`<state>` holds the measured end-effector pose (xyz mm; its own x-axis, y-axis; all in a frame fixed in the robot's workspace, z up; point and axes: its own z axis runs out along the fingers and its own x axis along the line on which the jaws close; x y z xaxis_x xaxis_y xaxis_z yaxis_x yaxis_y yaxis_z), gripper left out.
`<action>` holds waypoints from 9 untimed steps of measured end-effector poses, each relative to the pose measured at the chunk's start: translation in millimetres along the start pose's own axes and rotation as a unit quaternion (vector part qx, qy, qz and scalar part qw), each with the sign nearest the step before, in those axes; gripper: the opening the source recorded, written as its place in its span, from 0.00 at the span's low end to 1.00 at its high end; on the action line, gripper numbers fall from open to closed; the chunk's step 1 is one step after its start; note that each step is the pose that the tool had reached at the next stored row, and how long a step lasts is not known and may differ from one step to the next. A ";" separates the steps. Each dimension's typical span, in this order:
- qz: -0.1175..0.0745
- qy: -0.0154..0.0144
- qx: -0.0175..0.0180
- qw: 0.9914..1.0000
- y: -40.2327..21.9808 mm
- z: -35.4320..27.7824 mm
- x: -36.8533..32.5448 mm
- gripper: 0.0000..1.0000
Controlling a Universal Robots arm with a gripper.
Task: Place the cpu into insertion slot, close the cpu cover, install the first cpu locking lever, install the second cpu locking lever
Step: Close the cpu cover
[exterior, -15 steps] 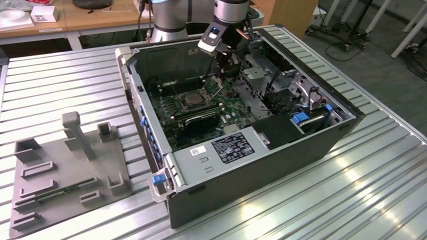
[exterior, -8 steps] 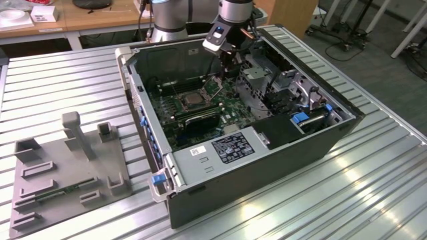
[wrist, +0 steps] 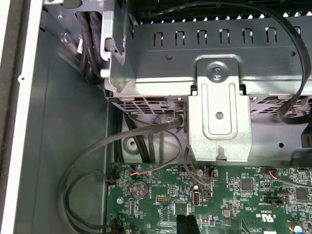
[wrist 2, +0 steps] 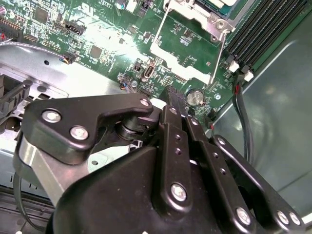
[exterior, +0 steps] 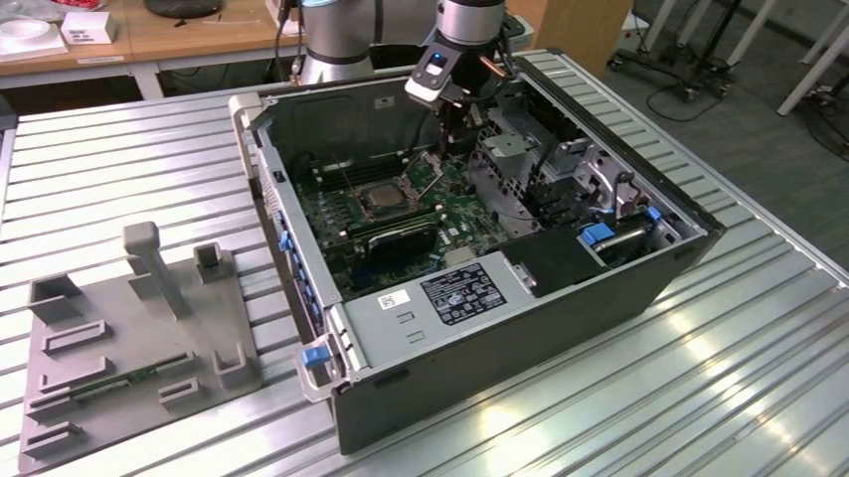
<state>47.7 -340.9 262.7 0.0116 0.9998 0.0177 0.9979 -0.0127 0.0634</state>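
Observation:
The open computer case (exterior: 637, 288) lies on the table with its green board (exterior: 398, 224) facing up. The insertion slot (exterior: 385, 199) sits mid-board, silvery-rimmed with a pale metal centre. I can make out the cpu in it. The cpu cover (wrist 2: 181, 62), a thin silvery frame, stands swung open beside the slot. A thin wire locking lever (wrist 2: 222, 53) runs along its edge. My gripper (exterior: 451, 139) hangs inside the case just beyond the cover's free edge. Its black fingers are shut together in both wrist views (wrist 2: 173, 92) (wrist: 187, 222), with nothing seen between them.
A metal drive cage (wrist: 219, 97) rises right beside the gripper. Black cables (wrist: 97, 151) loop along the case wall. Long black memory slots (wrist 2: 263, 29) flank the socket. A grey fixture block (exterior: 133, 328) stands on the table at the exterior view's left.

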 end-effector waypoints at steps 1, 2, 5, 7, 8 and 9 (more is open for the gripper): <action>0.000 0.000 0.000 1.000 0.0 0.2 0.0 0.11; 0.000 0.000 0.000 1.000 0.1 0.6 0.0 0.11; 0.000 0.000 0.000 1.000 0.7 2.2 0.0 0.11; 0.000 0.000 0.000 1.000 1.5 2.9 0.0 0.11; 0.000 0.000 0.000 1.000 1.8 3.0 0.0 0.11; 0.000 0.000 0.000 1.000 2.0 3.0 0.0 0.11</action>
<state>49.9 -340.9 259.8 0.0125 0.9998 0.0175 0.9979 -0.0136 0.0633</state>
